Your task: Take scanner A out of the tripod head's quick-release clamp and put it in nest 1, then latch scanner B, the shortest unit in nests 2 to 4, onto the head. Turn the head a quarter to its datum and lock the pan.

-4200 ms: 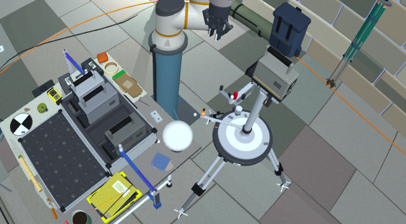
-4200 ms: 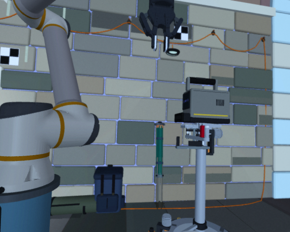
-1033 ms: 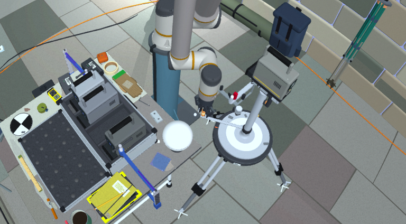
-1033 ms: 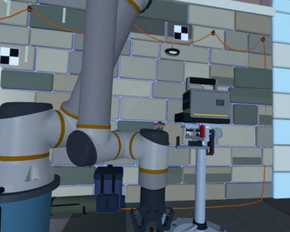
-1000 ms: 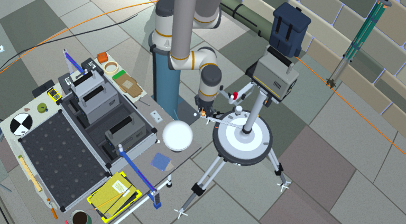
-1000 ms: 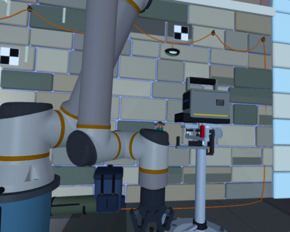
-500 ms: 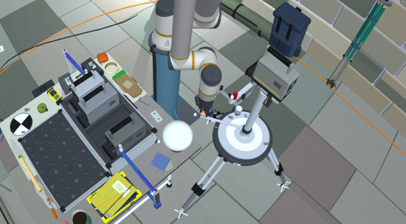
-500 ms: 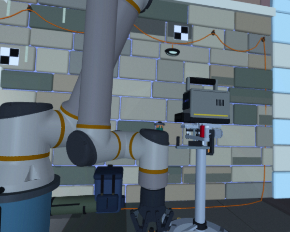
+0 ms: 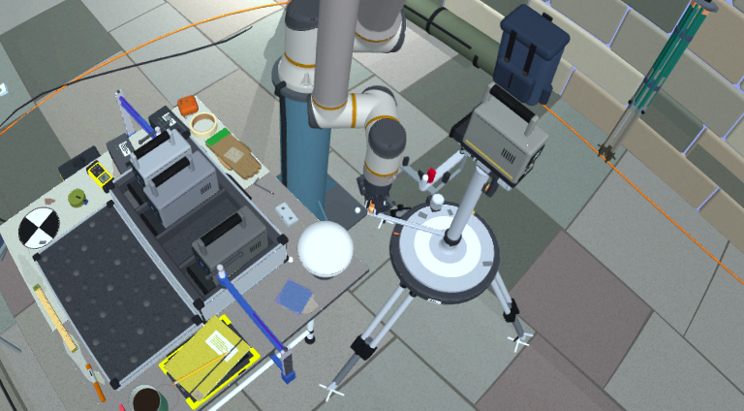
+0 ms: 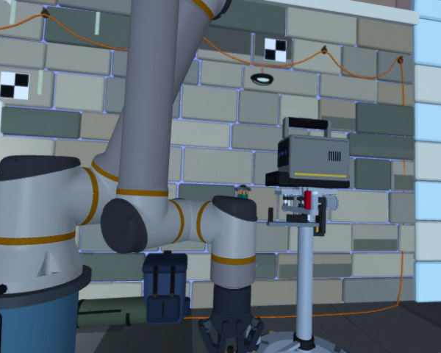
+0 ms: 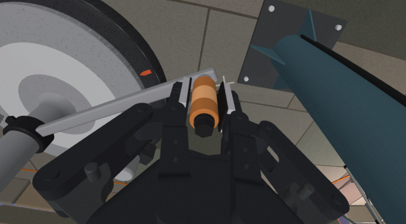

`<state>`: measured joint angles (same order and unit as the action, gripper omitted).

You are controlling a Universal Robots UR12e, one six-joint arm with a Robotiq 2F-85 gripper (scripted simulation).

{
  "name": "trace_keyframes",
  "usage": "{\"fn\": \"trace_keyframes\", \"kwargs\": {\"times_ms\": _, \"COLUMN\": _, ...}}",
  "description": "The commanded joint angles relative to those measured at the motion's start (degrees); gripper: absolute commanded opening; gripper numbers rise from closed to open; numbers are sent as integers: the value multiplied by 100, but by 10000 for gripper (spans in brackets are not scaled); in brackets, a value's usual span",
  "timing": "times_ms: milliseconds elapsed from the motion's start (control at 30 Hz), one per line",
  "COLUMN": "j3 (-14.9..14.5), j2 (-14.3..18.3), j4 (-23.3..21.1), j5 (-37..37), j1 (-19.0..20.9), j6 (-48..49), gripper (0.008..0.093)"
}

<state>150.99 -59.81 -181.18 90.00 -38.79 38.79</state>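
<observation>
An orange grip (image 11: pixel 204 99) at the end of the grey pan arm (image 11: pixel 119 105) stands between the fingers of my gripper (image 11: pixel 204 93), which is closing around it and still open. The arm runs from the tripod's centre column (image 9: pixel 463 209) out over the graduated base disc (image 9: pixel 444 253). A grey scanner with a yellow stripe (image 9: pixel 502 146) sits on the tripod head, with the red clamp lever (image 9: pixel 431 174) below it. The case on the table holds two scanners stacked close together (image 9: pixel 173 173) and a shorter one (image 9: pixel 230 245).
A brick wall stands behind the tripod, with a blue backpack (image 9: pixel 529 52) and a green roll (image 9: pixel 450 28) at its foot. My blue pedestal (image 9: pixel 304 159) stands close beside the gripper. A white sphere (image 9: pixel 325 248) sits on the table's corner near the disc.
</observation>
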Motion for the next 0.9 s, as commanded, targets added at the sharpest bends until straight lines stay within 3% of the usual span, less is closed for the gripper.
{"fn": "trace_keyframes", "kwargs": {"times_ms": 0, "j3": 0, "j2": -2, "j4": -2, "j5": 0, "j1": 0, "j6": 0, "gripper": 324}}
{"fn": "trace_keyframes", "kwargs": {"times_ms": 700, "j3": 0, "j2": -2, "j4": -2, "j5": 0, "j1": 0, "j6": 0, "gripper": 254}}
{"fn": "trace_keyframes", "kwargs": {"times_ms": 867, "j3": 0, "j2": -2, "j4": -2, "j5": 0, "j1": 0, "j6": 0, "gripper": 158}}
